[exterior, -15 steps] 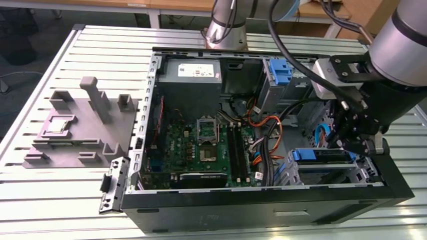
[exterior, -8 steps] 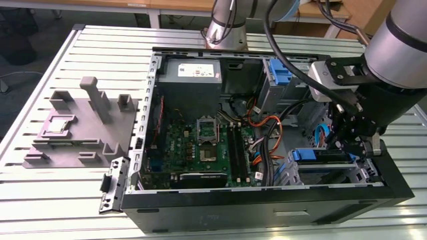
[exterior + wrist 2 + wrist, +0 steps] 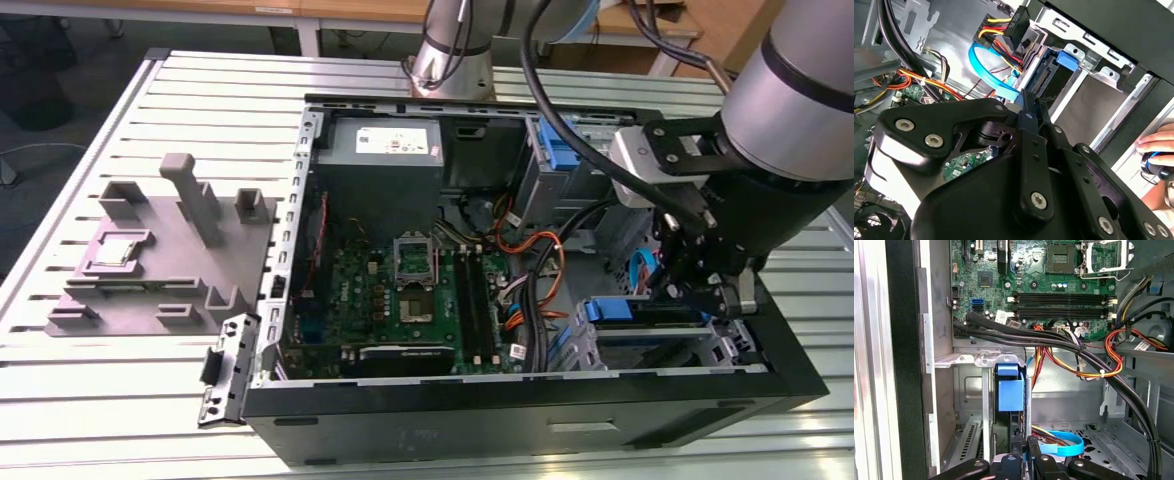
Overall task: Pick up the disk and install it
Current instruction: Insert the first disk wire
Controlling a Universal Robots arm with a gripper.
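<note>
Blue rails and bare metal mark the disk (image 3: 638,312), standing on edge in the drive bay (image 3: 663,350) at the exterior view's lower right. Its long axis runs left to right, blue tab toward the motherboard (image 3: 400,290). I judge it stiff, fairly heavy and shock-sensitive, so I would hold it by the rails. My gripper (image 3: 1024,442) sits at its end; I cannot tell whether it is clamped.

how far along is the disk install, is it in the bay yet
Done: the disk has been picked up and now stands inside the drive bay of the open computer case. In hand: the gripper is right at the disk's near end, in line with it. Left: the pictures do not show whether the disk is pushed fully home.
</note>
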